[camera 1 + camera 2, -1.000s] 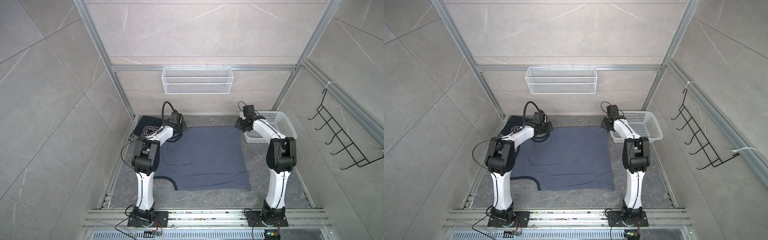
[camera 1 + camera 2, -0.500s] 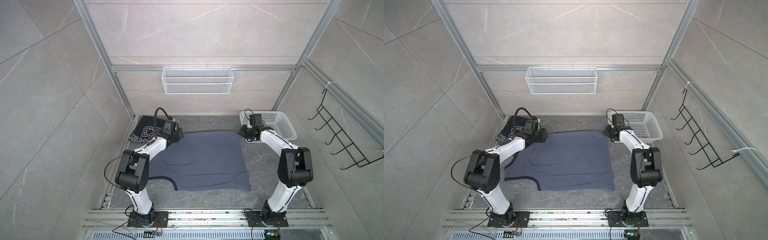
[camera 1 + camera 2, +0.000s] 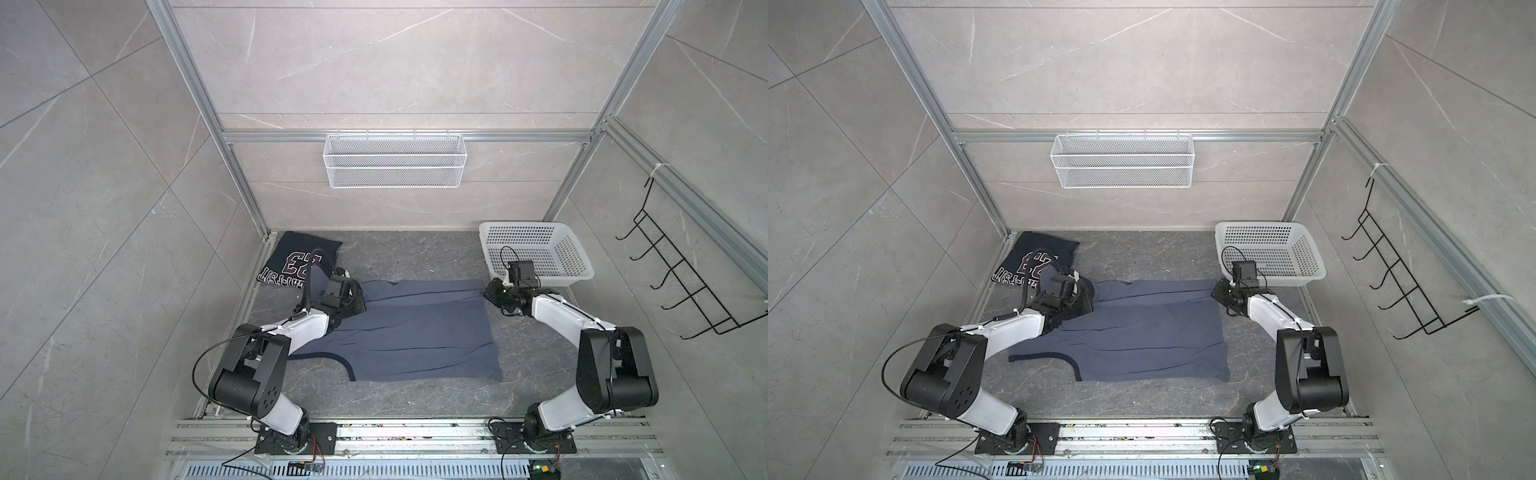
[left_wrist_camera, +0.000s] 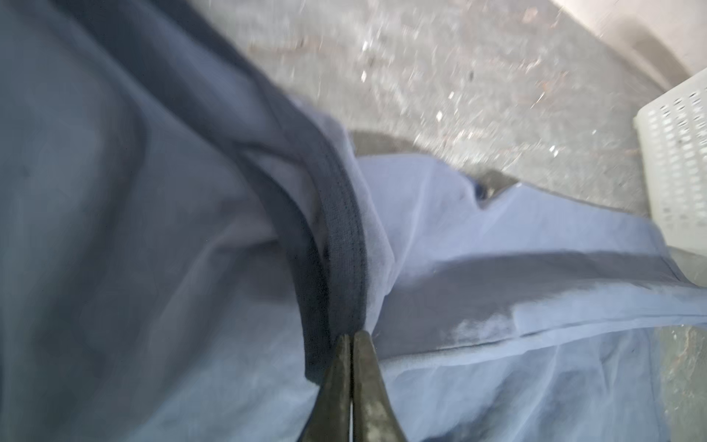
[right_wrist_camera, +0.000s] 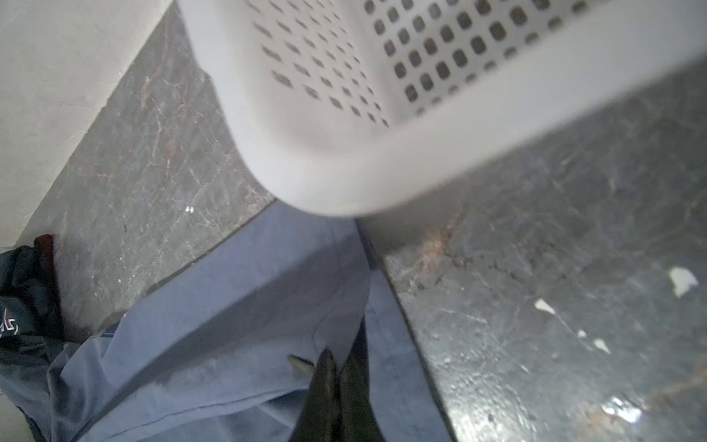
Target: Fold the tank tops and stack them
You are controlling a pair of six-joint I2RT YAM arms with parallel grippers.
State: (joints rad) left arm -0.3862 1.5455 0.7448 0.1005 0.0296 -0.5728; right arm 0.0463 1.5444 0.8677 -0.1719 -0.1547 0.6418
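Two fixtures hang on the walls well clear of the work: a white wire mesh shelf (image 3: 394,166) on the back wall and a black hook rack (image 3: 692,266) on the right one. Down on the dark marbled floor (image 3: 415,257), a white perforated basket (image 3: 569,257) sits in the far right corner. Its near corner is just behind the right arm's wrist, whose camera housing overlaps the basket's front wall in both top views. The navy tank top (image 3: 299,259) lies folded in the far left corner with its "23" print facing up, and the left arm's black cable loops across it. The slate-blue tank top (image 3: 415,332) is spread over the middle of the floor between the arms. Its near edge lies flat, and its far edge runs as a raised fold from one gripper to the other. The left gripper (image 4: 351,338) is closed tight on the shirt's dark trim band, right where the band bunches up, just beside the navy top's near edge. The right gripper (image 5: 342,359) is pinched on the cloth at the shirt's far right corner, next to a stitched hem line and near the basket's rounded corner. From above, the gripper bodies hide both sets of fingertips, and the left forearm covers the shirt's left side. Both wrist views are soft and blurred. A sliver of the navy top with a bit of maroon shows at the edge of the right wrist view.
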